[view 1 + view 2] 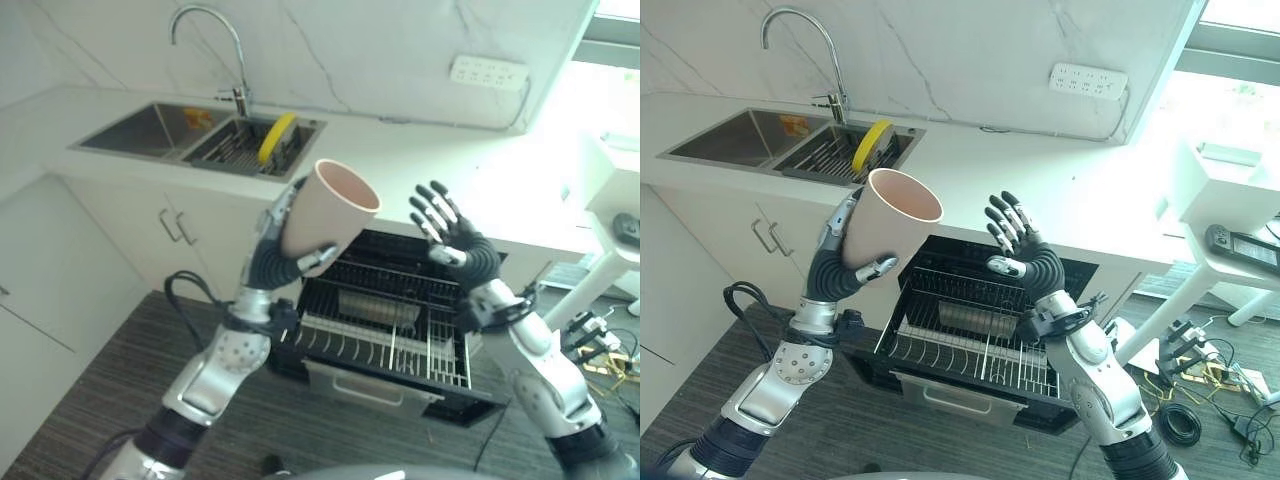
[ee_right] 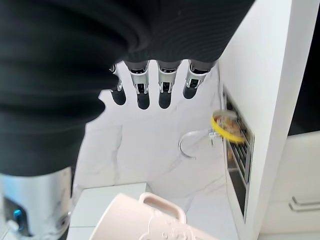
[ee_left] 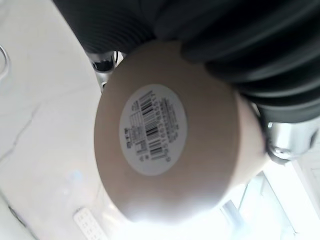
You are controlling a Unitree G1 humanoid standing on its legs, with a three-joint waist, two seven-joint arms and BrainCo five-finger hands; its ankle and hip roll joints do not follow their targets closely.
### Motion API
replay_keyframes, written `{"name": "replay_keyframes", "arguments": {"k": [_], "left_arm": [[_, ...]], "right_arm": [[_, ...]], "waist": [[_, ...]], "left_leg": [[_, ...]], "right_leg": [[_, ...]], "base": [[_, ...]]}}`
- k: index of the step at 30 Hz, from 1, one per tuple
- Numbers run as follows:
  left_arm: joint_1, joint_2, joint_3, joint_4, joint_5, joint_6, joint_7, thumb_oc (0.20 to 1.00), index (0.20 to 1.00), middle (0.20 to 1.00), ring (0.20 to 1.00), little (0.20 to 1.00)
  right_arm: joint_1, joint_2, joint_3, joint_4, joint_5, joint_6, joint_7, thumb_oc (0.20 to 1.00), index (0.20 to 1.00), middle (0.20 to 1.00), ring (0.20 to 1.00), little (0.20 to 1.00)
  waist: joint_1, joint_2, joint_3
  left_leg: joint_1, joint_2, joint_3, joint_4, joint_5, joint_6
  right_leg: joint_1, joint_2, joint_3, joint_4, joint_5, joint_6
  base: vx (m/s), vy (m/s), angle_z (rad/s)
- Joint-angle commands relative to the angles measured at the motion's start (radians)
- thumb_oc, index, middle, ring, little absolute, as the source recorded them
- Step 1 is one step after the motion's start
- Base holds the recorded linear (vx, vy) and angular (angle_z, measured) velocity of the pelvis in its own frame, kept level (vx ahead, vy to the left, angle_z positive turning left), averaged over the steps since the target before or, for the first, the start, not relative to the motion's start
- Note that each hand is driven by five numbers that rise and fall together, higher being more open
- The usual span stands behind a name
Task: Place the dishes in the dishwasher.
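Observation:
My left hand (image 1: 281, 250) is shut on a beige cup (image 1: 328, 207), held up in the air above the left end of the dishwasher rack (image 1: 385, 335), mouth tilted up and to the right. The left wrist view looks at the cup's base (image 3: 165, 135) with a barcode label. My right hand (image 1: 452, 235) is open, fingers spread and raised, to the right of the cup and apart from it. The right wrist view shows the cup (image 2: 150, 220) with its handle. A yellow dish (image 1: 275, 137) stands on edge in the sink rack (image 1: 240, 150).
The dishwasher drawer (image 1: 970, 345) is pulled out under the white counter (image 1: 430, 165), its wire rack holding nothing I can make out. A tap (image 1: 215, 45) rises behind the double sink. A white side table (image 1: 1230, 230) stands at the right.

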Motion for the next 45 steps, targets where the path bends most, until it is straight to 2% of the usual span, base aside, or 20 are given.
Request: {"name": "replay_keyframes", "arguments": {"k": [1, 11, 18, 22, 27, 32, 40, 45], "left_arm": [[-0.107, 0.003, 0.029, 0.013, 0.020, -0.041, 0.019, 0.200, 0.200, 0.200, 0.200, 0.200], [-0.142, 0.015, -0.021, 0.012, 0.054, -0.023, 0.022, 0.200, 0.200, 0.200, 0.200, 0.200], [-0.173, 0.022, -0.058, 0.014, 0.097, -0.008, 0.008, 0.200, 0.200, 0.200, 0.200, 0.200], [-0.200, 0.019, -0.074, -0.012, 0.091, 0.030, -0.030, 0.200, 0.200, 0.200, 0.200, 0.200], [-0.263, 0.018, -0.082, -0.048, 0.044, 0.111, -0.085, 0.200, 0.200, 0.200, 0.200, 0.200], [-0.262, 0.024, -0.062, -0.097, 0.015, 0.138, -0.122, 0.200, 0.200, 0.200, 0.200, 0.200], [-0.312, 0.030, -0.020, -0.150, -0.050, 0.219, -0.189, 0.200, 0.200, 0.200, 0.200, 0.200], [-0.306, 0.023, -0.006, -0.159, -0.055, 0.230, -0.205, 0.200, 0.200, 0.200, 0.200, 0.200]], "right_arm": [[-0.104, 0.020, -0.015, -0.051, 0.051, -0.004, 0.004, 1.000, 1.000, 1.000, 1.000, 1.000], [-0.195, 0.055, 0.071, -0.060, 0.076, 0.068, -0.045, 1.000, 1.000, 1.000, 1.000, 1.000], [-0.257, 0.082, 0.103, -0.053, 0.080, 0.081, -0.099, 1.000, 1.000, 1.000, 1.000, 1.000], [-0.293, 0.096, 0.115, -0.051, 0.078, 0.091, -0.134, 1.000, 1.000, 1.000, 1.000, 1.000], [-0.347, 0.116, 0.139, -0.044, 0.076, 0.107, -0.165, 1.000, 1.000, 1.000, 1.000, 1.000], [-0.356, 0.114, 0.144, -0.063, 0.068, 0.122, -0.176, 1.000, 1.000, 1.000, 1.000, 1.000], [-0.379, 0.110, 0.154, -0.065, 0.049, 0.134, -0.180, 1.000, 1.000, 1.000, 1.000, 1.000], [-0.379, 0.104, 0.154, -0.080, 0.024, 0.133, -0.179, 1.000, 1.000, 1.000, 1.000, 1.000]], "waist": [[0.021, 0.005, 0.004], [0.027, 0.007, -0.006], [0.033, 0.010, -0.010], [0.039, 0.010, -0.012], [0.037, 0.018, -0.016], [0.043, 0.024, -0.014], [0.045, 0.035, -0.014], [0.046, 0.037, -0.012]], "left_leg": [[0.122, 0.112, -0.058, 0.000, -0.141, -0.051], [0.139, 0.106, -0.061, 0.000, -0.155, -0.048], [0.142, 0.102, -0.067, 0.000, -0.160, -0.046], [0.144, 0.100, -0.072, 0.000, -0.162, -0.046], [0.146, 0.099, -0.074, 0.000, -0.163, -0.048], [0.145, 0.096, -0.079, 0.000, -0.164, -0.047], [0.143, 0.091, -0.087, 0.000, -0.162, -0.048], [0.142, 0.088, -0.088, 0.000, -0.163, -0.046]], "right_leg": [[-0.079, -0.014, 0.006, -0.017, 0.088, -0.015], [-0.084, -0.017, -0.002, -0.017, 0.096, -0.014], [-0.085, -0.020, -0.011, -0.017, 0.099, -0.015], [-0.082, -0.021, -0.016, -0.017, 0.098, -0.015], [-0.082, -0.021, -0.018, -0.017, 0.098, -0.013], [-0.082, -0.024, -0.025, -0.017, 0.099, -0.012], [-0.082, -0.026, -0.032, -0.017, 0.100, -0.011], [-0.081, -0.026, -0.033, -0.017, 0.098, -0.013]], "base": [[0.00, 0.000, 0.00], [0.00, 0.000, 0.00], [0.00, 0.000, 0.00], [0.00, 0.000, 0.00], [0.00, 0.000, 0.00], [0.00, 0.000, 0.00], [0.00, 0.002, 0.00], [0.00, 0.000, 0.00]]}}
